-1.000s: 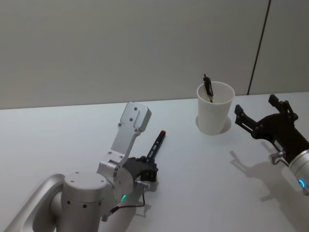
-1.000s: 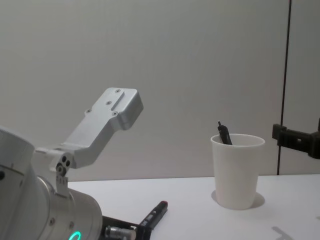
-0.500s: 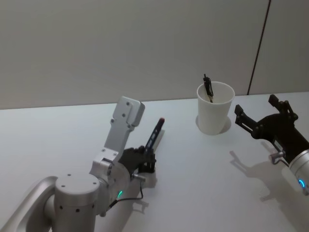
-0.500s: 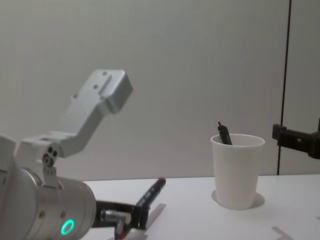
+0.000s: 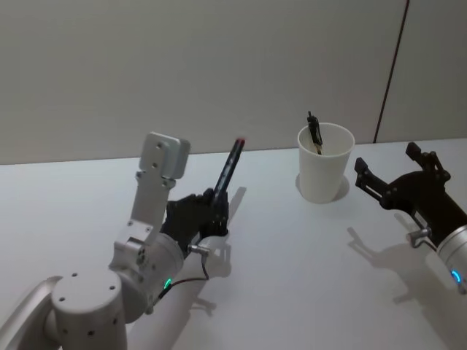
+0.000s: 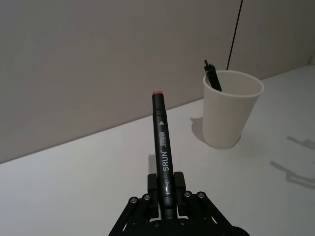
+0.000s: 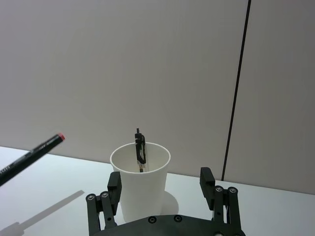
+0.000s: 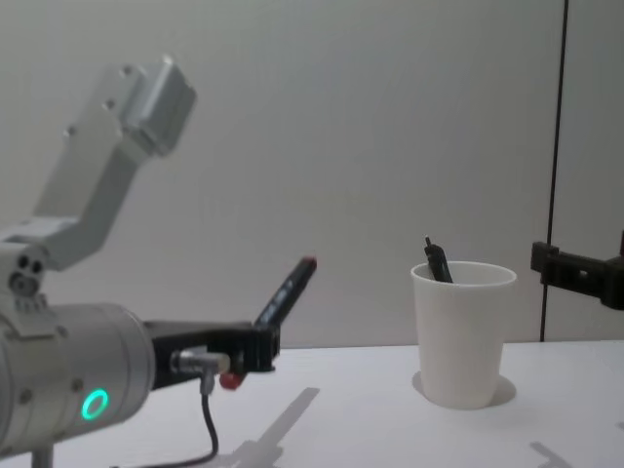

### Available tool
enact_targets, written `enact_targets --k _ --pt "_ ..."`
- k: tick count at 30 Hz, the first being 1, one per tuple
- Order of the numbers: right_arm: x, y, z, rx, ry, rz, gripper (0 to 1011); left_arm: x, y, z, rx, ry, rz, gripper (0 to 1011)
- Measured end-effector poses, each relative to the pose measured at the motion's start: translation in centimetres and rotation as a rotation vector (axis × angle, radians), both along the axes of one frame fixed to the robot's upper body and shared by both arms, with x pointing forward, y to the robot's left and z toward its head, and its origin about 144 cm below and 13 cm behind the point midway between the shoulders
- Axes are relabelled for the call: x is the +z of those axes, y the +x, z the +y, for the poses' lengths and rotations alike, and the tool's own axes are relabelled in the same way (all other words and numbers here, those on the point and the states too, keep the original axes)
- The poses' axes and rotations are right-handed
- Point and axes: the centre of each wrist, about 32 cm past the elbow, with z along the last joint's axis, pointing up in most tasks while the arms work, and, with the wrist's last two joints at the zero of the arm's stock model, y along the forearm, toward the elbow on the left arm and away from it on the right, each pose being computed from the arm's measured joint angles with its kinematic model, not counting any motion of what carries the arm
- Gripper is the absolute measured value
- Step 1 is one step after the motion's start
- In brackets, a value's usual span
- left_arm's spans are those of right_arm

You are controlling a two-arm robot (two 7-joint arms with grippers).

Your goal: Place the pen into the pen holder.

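Note:
A black pen (image 5: 228, 173) with a red tip is off the table, tilted up toward the pen holder. My left gripper (image 5: 211, 211) is shut on its lower end; in the left wrist view the pen (image 6: 161, 147) rises from between the closed fingers of that gripper (image 6: 166, 189). The pen holder (image 5: 325, 164), a white paper cup, stands upright to the right of the pen, with a gap between them, and it holds another black pen (image 5: 314, 133). My right gripper (image 5: 385, 160) hovers open just right of the cup, with the cup (image 7: 141, 187) straight ahead of its fingers.
The white table (image 5: 292, 270) runs back to a plain grey wall. A dark vertical seam (image 5: 390, 69) in the wall lies behind the cup. The left forearm (image 8: 107, 175) stands tall at the left of the chest view.
My left gripper has lifted the pen off the table and raised it, so its red tip now points higher. The right gripper and the cup have not moved.

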Motion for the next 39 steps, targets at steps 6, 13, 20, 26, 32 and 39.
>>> enact_targets --k 6,13,20,26,32,39 --pt "0.0 0.0 0.0 0.0 0.0 0.0 1002 -0.2 -0.1 0.9 -0.048 -0.071 -0.089 191" --pt "0.0 0.0 0.0 0.0 0.0 0.0 1002 -0.4 0.0 1.6 -0.127 -0.14 -0.168 191" --pt "0.0 0.0 0.0 0.0 0.0 0.0 1002 -0.6 0.4 2.1 -0.217 -0.196 -0.223 191" --pt "0.0 0.0 0.0 0.0 0.0 0.0 1002 -0.6 0.8 2.3 -0.297 -0.235 -0.256 191" --pt "0.0 0.0 0.0 0.0 0.0 0.0 1002 -0.7 1.5 2.2 -0.394 -0.273 -0.281 191" --pt "0.0 0.0 0.0 0.0 0.0 0.0 1002 -0.9 2.5 1.8 -0.504 -0.307 -0.294 191"
